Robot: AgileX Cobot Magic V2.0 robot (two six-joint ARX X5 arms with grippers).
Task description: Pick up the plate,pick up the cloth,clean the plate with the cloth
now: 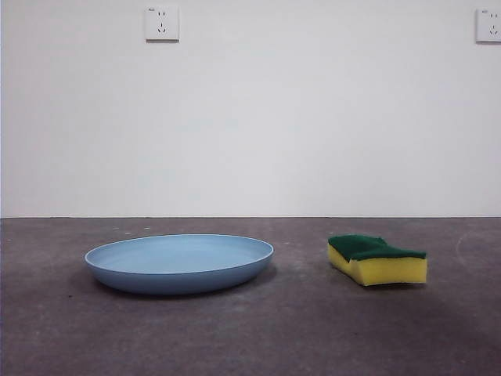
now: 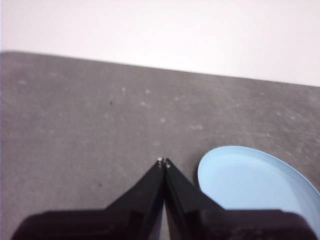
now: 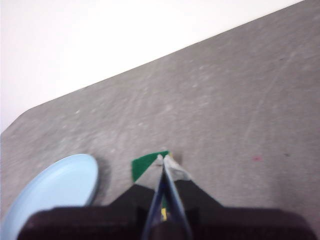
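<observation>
The light-blue plate [image 1: 180,262] lies flat on the grey table, left of centre in the front view. The cloth, a yellow sponge with a green top [image 1: 377,258], lies to its right, apart from it. Neither arm shows in the front view. My left gripper [image 2: 164,162] is shut and empty, held above the table beside the plate [image 2: 255,182]. My right gripper [image 3: 163,159] is shut and empty, held above the sponge [image 3: 145,164], which its jaws partly hide. The plate also shows in the right wrist view [image 3: 52,190].
A white wall stands behind the table's far edge, with two sockets [image 1: 162,23] high up. The grey table [image 1: 250,337] stretches in front of the plate and sponge.
</observation>
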